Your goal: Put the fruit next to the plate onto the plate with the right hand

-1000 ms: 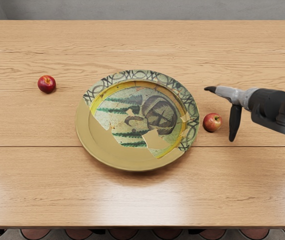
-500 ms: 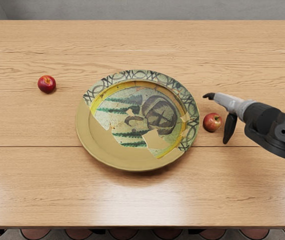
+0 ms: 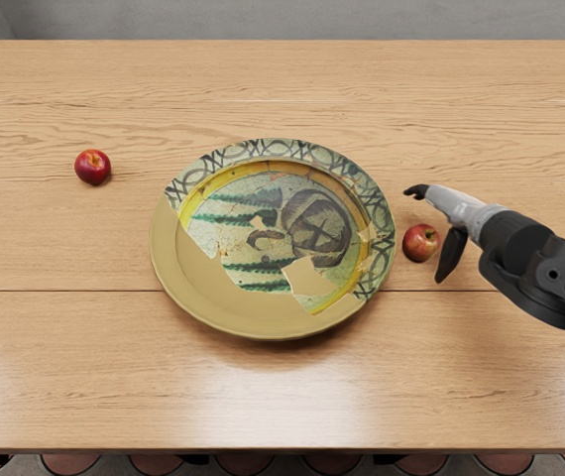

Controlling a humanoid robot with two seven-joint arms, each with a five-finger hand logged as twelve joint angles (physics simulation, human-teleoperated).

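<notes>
A small red apple (image 3: 420,242) lies on the table just off the right rim of a large patterned plate (image 3: 273,236). My right hand (image 3: 433,230) comes in from the right and sits right beside this apple, fingers open around its right side, one finger above it and one below-right. Nothing is held. A second red apple (image 3: 92,167) lies far to the left of the plate. The left arm is out of sight.
The wooden table (image 3: 282,397) stretches wide in front of and behind the plate. The plate's yellow inner area looks cracked and patchy. The table's front edge runs along the bottom of the picture.
My right hand has moved left and a little down toward the apple by the plate, and the wrist has turned. Both apples and the plate have stayed put.
</notes>
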